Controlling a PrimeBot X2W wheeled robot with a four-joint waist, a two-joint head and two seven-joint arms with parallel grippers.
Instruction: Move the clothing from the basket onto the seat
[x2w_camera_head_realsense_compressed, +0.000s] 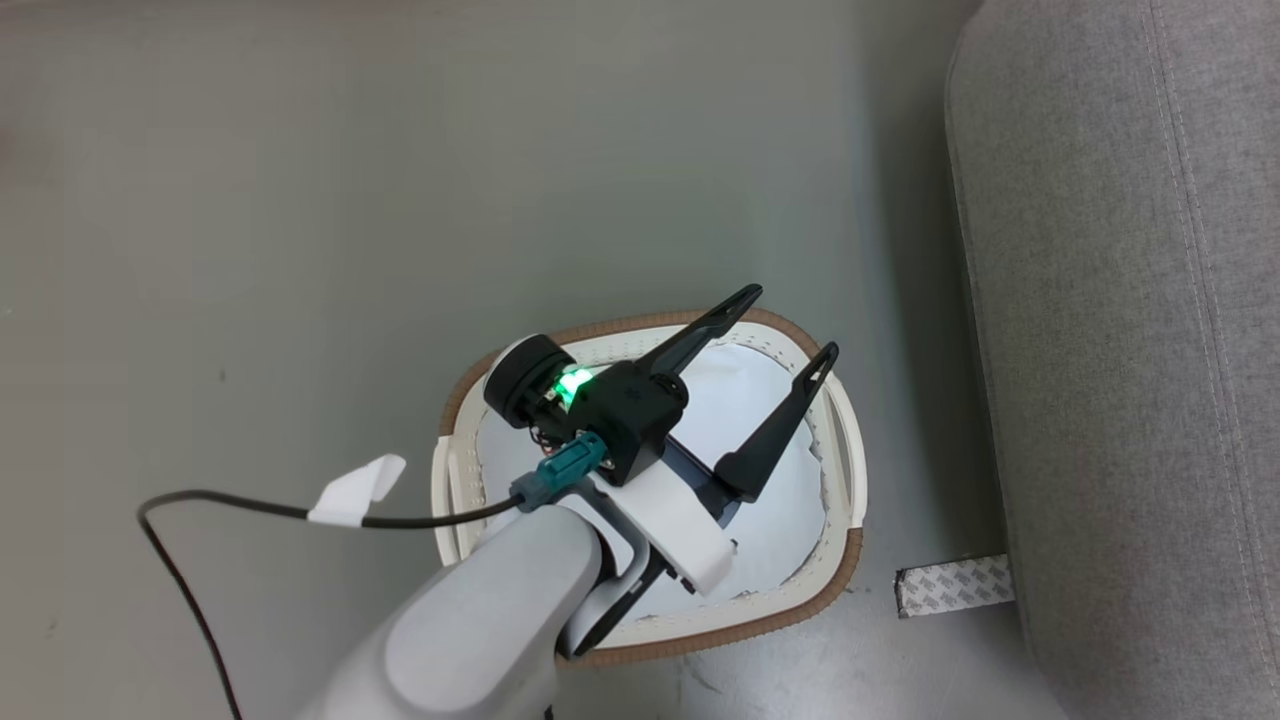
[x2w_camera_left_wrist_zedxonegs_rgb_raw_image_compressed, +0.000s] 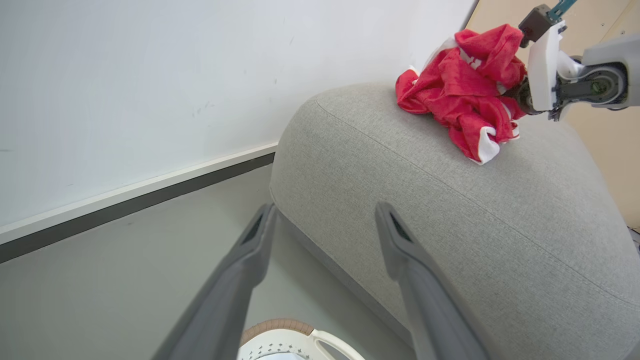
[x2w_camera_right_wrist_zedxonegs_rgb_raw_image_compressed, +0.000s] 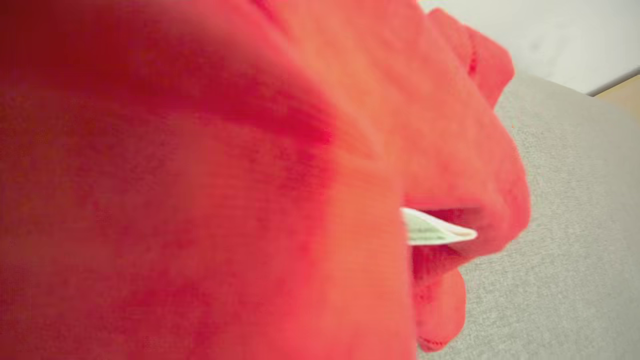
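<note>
The bright red clothing (x2w_camera_left_wrist_zedxonegs_rgb_raw_image_compressed: 460, 85) lies bunched on top of the light grey seat (x2w_camera_left_wrist_zedxonegs_rgb_raw_image_compressed: 450, 225), near its rounded end. My right gripper (x2w_camera_left_wrist_zedxonegs_rgb_raw_image_compressed: 520, 95) is pushed into the bundle from the right; its fingers are buried in the folds, which rise up around them. Red clothing (x2w_camera_right_wrist_zedxonegs_rgb_raw_image_compressed: 200, 200) presses against the right wrist camera, a small white label (x2w_camera_right_wrist_zedxonegs_rgb_raw_image_compressed: 430, 231) pokes out, and the seat (x2w_camera_right_wrist_zedxonegs_rgb_raw_image_compressed: 565, 250) lies beneath. My left gripper (x2w_camera_head_realsense_compressed: 793, 320) hangs open and holds nothing above the basket (x2w_camera_head_realsense_compressed: 650, 325). From the left wrist, my left gripper (x2w_camera_left_wrist_zedxonegs_rgb_raw_image_compressed: 325, 210) points at the seat's end.
A pale white cloth (x2w_camera_head_realsense_compressed: 770, 520) lines the basket's inside. The seat (x2w_camera_head_realsense_compressed: 1120, 350) runs along the right, a narrow strip of floor from the basket. A strip of tape (x2w_camera_head_realsense_compressed: 955, 585) lies on the floor. A black cable with a white tag (x2w_camera_head_realsense_compressed: 355, 495) trails left. A white wall with a dark baseboard (x2w_camera_left_wrist_zedxonegs_rgb_raw_image_compressed: 135, 200) stands behind.
</note>
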